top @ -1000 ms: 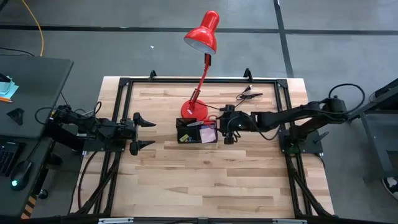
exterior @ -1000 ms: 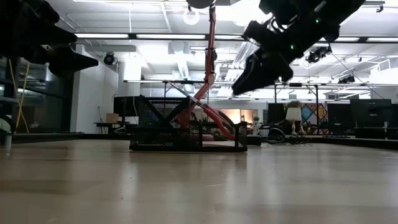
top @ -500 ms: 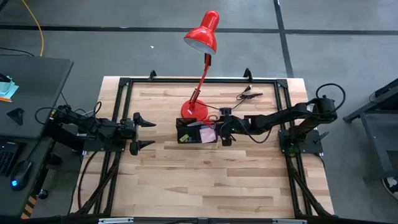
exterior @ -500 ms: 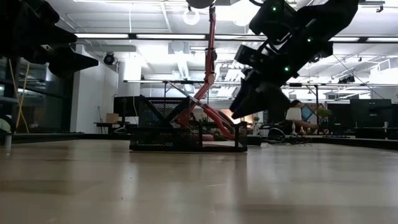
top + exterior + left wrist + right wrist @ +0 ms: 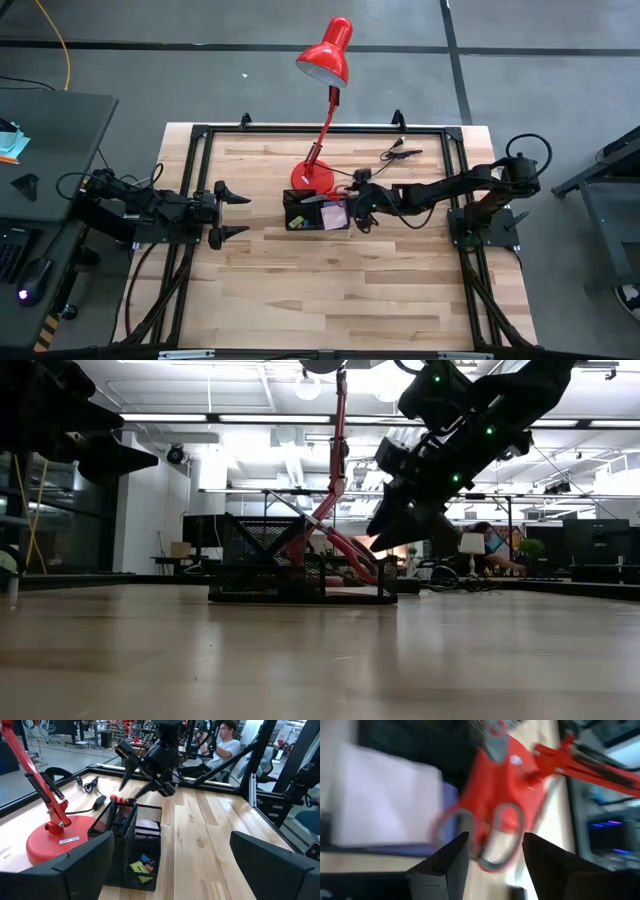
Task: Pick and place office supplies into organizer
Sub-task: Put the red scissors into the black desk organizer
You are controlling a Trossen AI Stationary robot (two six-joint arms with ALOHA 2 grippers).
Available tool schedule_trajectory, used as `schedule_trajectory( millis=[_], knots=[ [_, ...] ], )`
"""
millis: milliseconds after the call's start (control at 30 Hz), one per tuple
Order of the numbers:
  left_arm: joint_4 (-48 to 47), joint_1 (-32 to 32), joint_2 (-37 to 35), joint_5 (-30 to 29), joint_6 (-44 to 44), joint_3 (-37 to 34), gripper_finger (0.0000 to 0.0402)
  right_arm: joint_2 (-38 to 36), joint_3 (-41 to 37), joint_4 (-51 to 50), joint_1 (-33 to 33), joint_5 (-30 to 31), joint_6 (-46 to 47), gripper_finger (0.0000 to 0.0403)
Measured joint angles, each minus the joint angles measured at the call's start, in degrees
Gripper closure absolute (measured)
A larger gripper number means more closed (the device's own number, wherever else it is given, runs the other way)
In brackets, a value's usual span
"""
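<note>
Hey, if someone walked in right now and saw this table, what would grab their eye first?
Probably the red desk lamp rising from the table's far edge, its round base beside the black mesh organizer at mid-table. Next, the right gripper hovering at the organizer's right end, over the red-handled scissors and a pale sticky pad.

overhead looking down, table-level sideways, both share organizer (image 5: 316, 214)

The left gripper's (image 5: 170, 865) two dark fingers (image 5: 55, 870) stood wide apart over the wooden table (image 5: 210, 845). Ahead sat the black mesh organizer (image 5: 131, 845), holding a pale pad (image 5: 148, 825) and small clips (image 5: 142, 862), just beside the red lamp's base (image 5: 57, 840). The right gripper (image 5: 131, 774) hung above the organizer's far end; a seated person (image 5: 225, 742) showed beyond the table.
</note>
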Motion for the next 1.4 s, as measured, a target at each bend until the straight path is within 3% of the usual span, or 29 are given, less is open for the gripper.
schedule_trajectory(
  millis=[100, 200, 433, 533, 667, 800, 1000, 1400],
  knots=[
    [0.0, 0.0, 0.0, 0.0, 0.0, 0.0, 0.0021, -0.01, 0.0, 0.68, -0.12, 5.39, -2.83, 0.0232],
    [0.0, 0.0, 0.0, 0.0, 0.01, 0.0, 0.0021, -0.04, 0.0, 1.48, -1.05, 4.02, -3.54, 0.0232],
    [0.0, 0.0, 0.0, -0.02, -0.01, 0.0, 0.0021, -0.52, 4.05, -4.53, -7.04, -5.87, 2.3, 0.0201],
    [0.0, 0.0, 0.0, -0.01, 0.0, 0.0, 0.0021, -0.72, 7.09, -10.24, -9.51, -12.78, 4.08, 0.019],
    [0.0, 0.0, 0.0, 0.0, -0.01, 0.0, 0.0021, -0.76, 9.92, -17.5, -14.68, -28.16, 6.99, 0.0186],
    [0.0, 0.0, 0.0, -0.01, 0.01, 0.0, 0.0021, -0.76, 11.65, -20.22, -18.8, -33.12, 5.51, 0.0196],
    [0.0, 0.0, 0.0, -0.01, -0.01, 0.0, 0.0021, -0.49, 12.41, -19.96, -25.9, -48.15, 5.51, 0.0202],
    [-0.02, 0.0, 0.02, 0.0, 0.01, 0.0, 0.0021, 5.92, 12.39, -16.49, -28.24, -56.86, 5.88, 0.0198]
  ],
)
